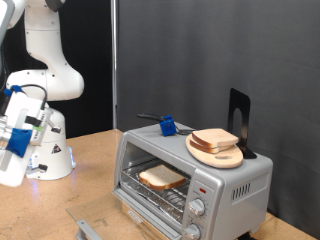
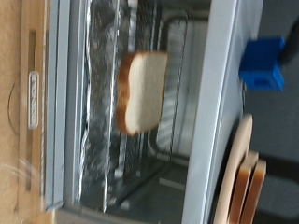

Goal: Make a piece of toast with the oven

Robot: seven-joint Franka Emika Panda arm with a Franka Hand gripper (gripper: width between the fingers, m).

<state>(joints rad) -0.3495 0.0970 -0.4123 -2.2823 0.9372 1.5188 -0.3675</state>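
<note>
Exterior view: gripper (image 1: 12, 140) is seen at the left edge, well apart from the oven (image 1: 195, 180); finger spacing cannot be told. Nothing is seen between the fingers. The oven door (image 1: 105, 222) is dropped open. One piece of toast (image 1: 161, 178) is laid flat on the wire rack (image 1: 150, 190) inside. A round wooden plate (image 1: 217, 155) with more bread slices (image 1: 215, 139) is set on the oven roof, a blue object (image 1: 168, 126) beside it. Wrist view: the toast (image 2: 143, 91) is seen on the rack through the open front; fingers are not shown.
</note>
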